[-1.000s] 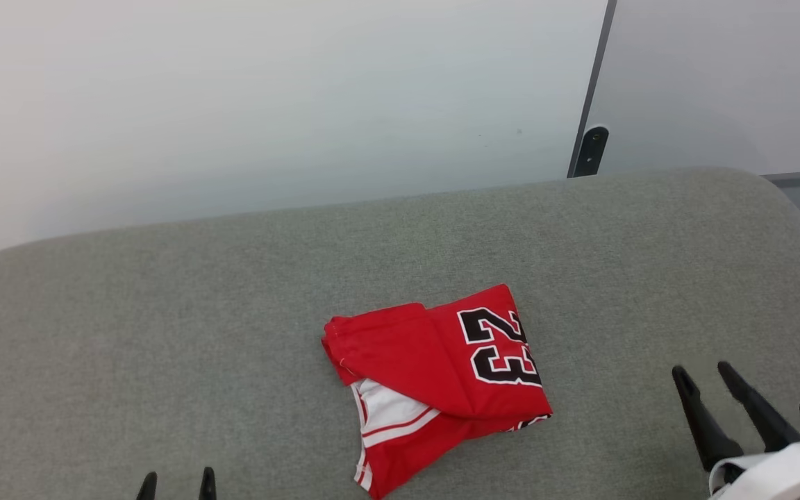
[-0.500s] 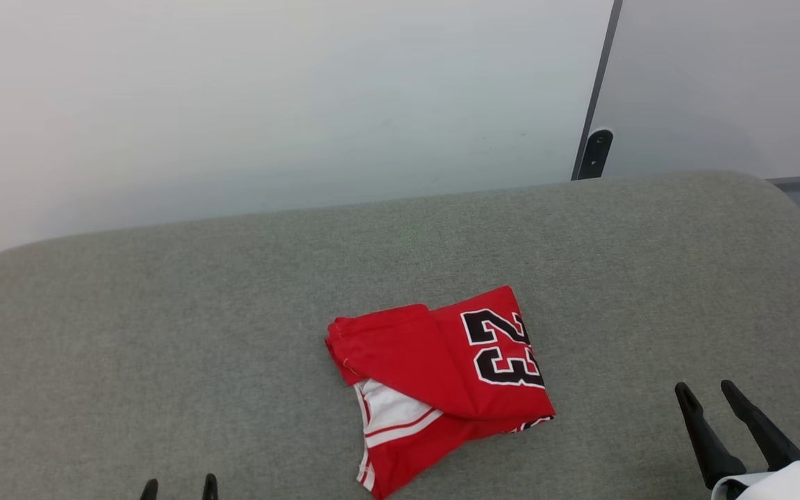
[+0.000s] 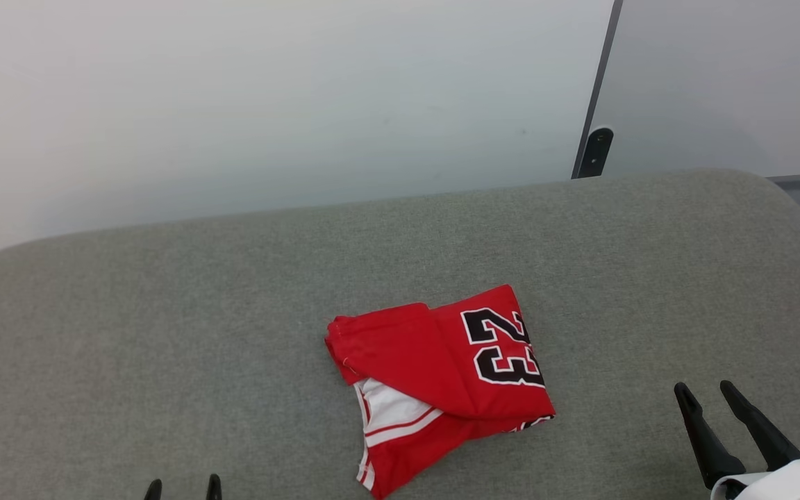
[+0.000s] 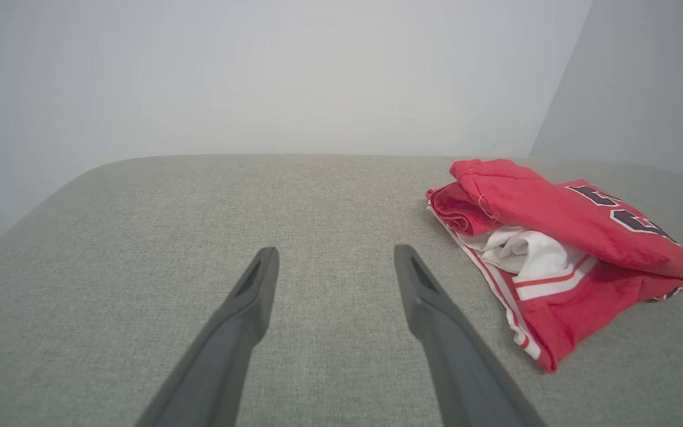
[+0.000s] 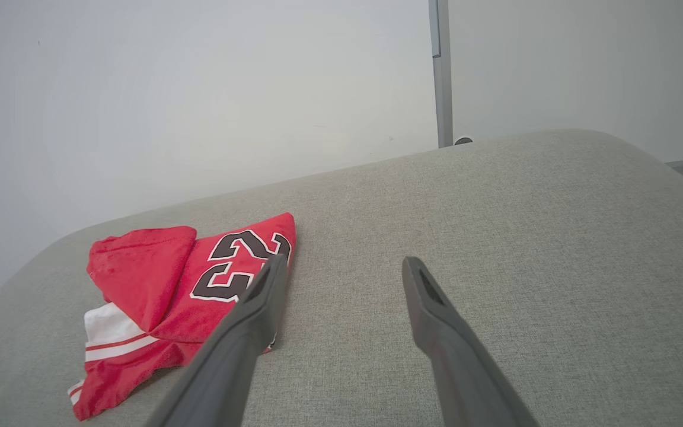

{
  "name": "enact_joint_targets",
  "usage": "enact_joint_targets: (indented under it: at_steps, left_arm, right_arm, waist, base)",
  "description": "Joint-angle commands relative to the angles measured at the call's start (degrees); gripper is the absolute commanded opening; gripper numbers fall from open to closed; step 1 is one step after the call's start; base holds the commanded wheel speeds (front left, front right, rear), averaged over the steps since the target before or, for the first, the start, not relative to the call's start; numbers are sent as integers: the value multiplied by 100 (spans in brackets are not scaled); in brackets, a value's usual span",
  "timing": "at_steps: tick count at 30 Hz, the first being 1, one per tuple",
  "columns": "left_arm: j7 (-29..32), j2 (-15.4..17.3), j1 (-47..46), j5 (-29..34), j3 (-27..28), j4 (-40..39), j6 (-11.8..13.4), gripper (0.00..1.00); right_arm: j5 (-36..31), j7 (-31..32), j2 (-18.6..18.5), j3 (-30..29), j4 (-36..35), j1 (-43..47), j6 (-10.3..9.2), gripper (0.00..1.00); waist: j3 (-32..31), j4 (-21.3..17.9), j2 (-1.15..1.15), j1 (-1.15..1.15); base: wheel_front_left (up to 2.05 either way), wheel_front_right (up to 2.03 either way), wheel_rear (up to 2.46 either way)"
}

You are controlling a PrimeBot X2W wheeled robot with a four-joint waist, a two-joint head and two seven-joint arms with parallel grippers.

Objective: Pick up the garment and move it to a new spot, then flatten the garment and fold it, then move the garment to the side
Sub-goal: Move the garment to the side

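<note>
The garment, a red jersey with a black number 23 and white striped trim, lies folded into a small bundle near the middle of the grey fabric surface. It also shows at the right in the left wrist view and at the left in the right wrist view. My left gripper stands open at the bottom left, apart from the jersey, with nothing between its fingers. My right gripper stands open at the lower right, also apart from the jersey and empty.
The grey padded surface ends at a rounded far edge against a pale wall. A dark vertical strip with a black bracket runs down the wall at the back right.
My right gripper has stayed near the bottom right corner, away from the jersey. The left gripper has stayed at about the same height. The garment lies as before.
</note>
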Motion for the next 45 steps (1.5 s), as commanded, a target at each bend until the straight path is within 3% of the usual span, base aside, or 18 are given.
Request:
enact_joint_targets:
  at_steps: [1,9,14,19,27,31,38,45]
  left_arm:
    - [-18,14,-9,-28,-23,8,29,100]
    - [-36,6,-251,22,-188,125,-20,100]
    - [-106,-49,-523,-8,-338,300,-34,100]
    - [-183,-82,-828,18,-520,510,-95,100]
    - [-273,-145,-1482,15,-788,918,-218,100]
    - [-293,-183,-1720,-29,-889,1121,-232,100]
    - [-297,-235,-2015,-91,-997,1125,-248,100]
    - [-299,-256,-2222,-158,-1071,1175,-215,100]
  right_arm:
    - [-10,-4,2,-17,-7,31,-7,100]
    - [-14,197,-94,20,-29,-204,-7,100]
    - [-68,688,-222,288,-4,-872,-7,100]
    - [-119,1701,-178,611,459,-1828,-7,100]
    - [72,3916,-236,1144,1752,-3274,-7,100]
    - [131,4612,-271,1355,2256,-3754,-7,100]
    - [11,5294,-289,1606,2935,-4113,-7,100]
    - [-6,5303,-181,1809,3258,-3973,-7,100]
  waist:
    - [14,0,0,0]
    - [51,155,0,0]
    - [149,322,0,0]
    - [386,551,0,0]
    - [942,1052,0,0]
    - [1143,1272,0,0]
    - [1502,1542,0,0]
    - [1688,1656,0,0]
  base:
    - [0,0,0]
    - [0,0,0]
    - [0,0,0]
    - [0,0,0]
    - [0,0,0]
    - [0,0,0]
    - [0,0,0]
    - [0,0,0]
